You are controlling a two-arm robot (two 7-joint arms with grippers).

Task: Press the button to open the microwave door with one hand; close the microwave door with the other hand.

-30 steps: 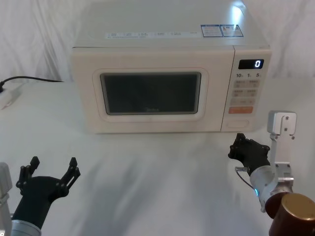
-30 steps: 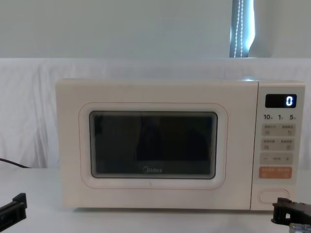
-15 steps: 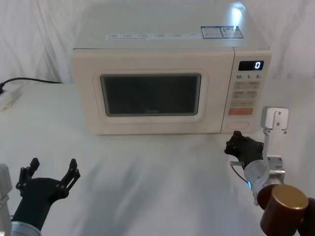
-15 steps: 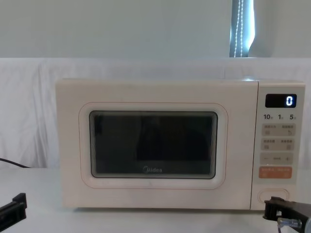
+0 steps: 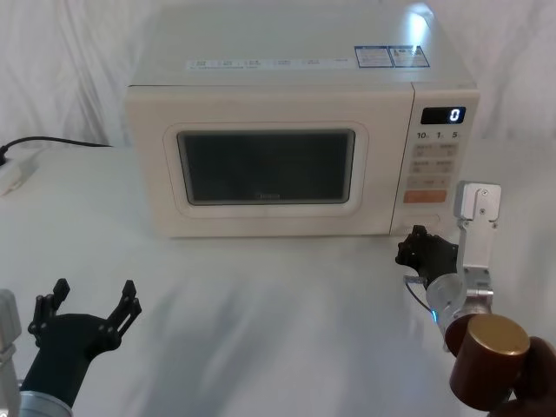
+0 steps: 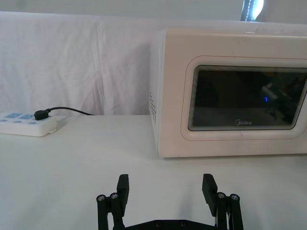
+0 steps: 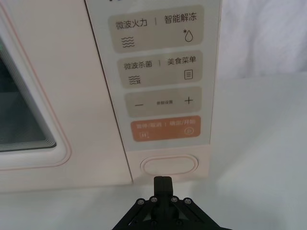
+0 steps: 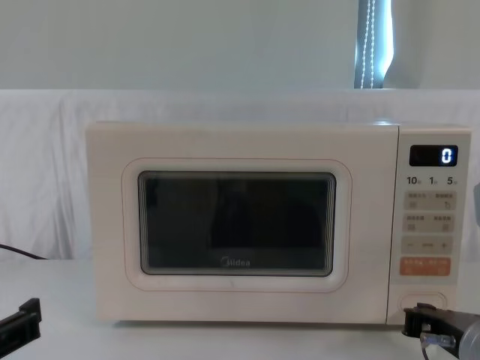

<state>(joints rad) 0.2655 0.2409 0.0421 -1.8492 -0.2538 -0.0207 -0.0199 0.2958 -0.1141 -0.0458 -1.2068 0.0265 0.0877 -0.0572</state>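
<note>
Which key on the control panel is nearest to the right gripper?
The wide cream oval button at the panel's bottom, just beyond the right gripper; the orange key sits above.

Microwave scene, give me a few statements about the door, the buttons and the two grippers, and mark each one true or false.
1. The microwave door is shut. True.
2. The right gripper has its fingers spread wide. False: they are shut together, tip just short of the wide cream button.
3. The left gripper is shut on the door's edge. False: it is open, over the table well in front of the microwave.
4. The display reads 0. True.
5. The orange key sits below the wide cream button. False: it sits directly above it.
</note>
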